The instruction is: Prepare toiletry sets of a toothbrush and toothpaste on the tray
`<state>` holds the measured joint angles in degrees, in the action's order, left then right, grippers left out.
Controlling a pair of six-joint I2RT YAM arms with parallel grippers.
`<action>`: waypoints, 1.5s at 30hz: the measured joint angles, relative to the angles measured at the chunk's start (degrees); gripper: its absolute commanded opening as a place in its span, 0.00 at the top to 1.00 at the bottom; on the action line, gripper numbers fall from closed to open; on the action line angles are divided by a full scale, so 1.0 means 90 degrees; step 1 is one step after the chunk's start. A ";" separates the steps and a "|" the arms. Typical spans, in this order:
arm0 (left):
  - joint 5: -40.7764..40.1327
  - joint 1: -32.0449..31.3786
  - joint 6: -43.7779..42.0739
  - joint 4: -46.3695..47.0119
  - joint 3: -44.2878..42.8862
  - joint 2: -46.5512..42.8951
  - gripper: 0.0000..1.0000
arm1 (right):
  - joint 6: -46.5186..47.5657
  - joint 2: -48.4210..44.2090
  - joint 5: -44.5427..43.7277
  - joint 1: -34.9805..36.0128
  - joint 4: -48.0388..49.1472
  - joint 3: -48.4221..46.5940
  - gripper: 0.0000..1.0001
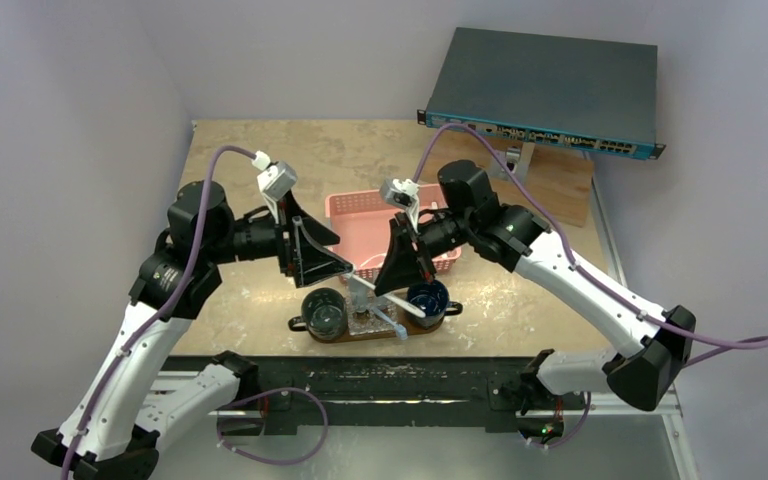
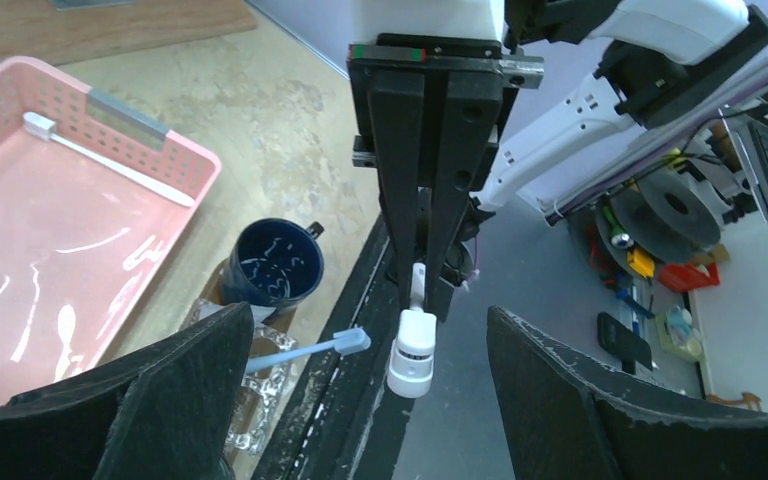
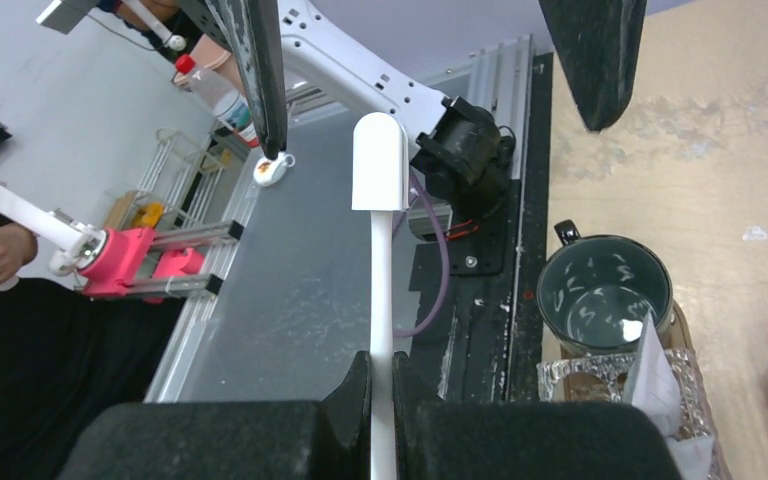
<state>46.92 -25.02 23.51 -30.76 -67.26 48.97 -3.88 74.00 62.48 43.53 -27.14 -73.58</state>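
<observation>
Right wrist shows the right gripper [image 3: 381, 378] clamping a white toothbrush [image 3: 381, 262].

Robotics lab: network switch [image 1: 542, 92], wire spools [image 2: 675, 205], aluminium rail [image 3: 200, 300].

Quick count, going off the tray [image 1: 360, 337]: two dark mugs [image 1: 323, 312] [image 1: 427, 298] on its ends and one glass holder [image 1: 372, 320] between them. Three brushes: one blue toothbrush [image 2: 305, 352] in that holder, one white toothbrush [image 3: 382, 260] held above the tray, and another [image 2: 100, 165] in the single pink basket [image 1: 360, 215] behind it. One toothpaste tube [image 3: 652, 375].
</observation>
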 measured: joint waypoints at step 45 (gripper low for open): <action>0.0476 0.0017 -0.0398 -0.0709 0.0270 -0.0437 0.62 | -0.0840 0.0403 0.0223 0.0335 0.0789 -0.0049 1.00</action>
<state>51.20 -24.86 19.92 -37.15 -64.84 45.04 -11.44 77.62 64.49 46.54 -20.03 -74.02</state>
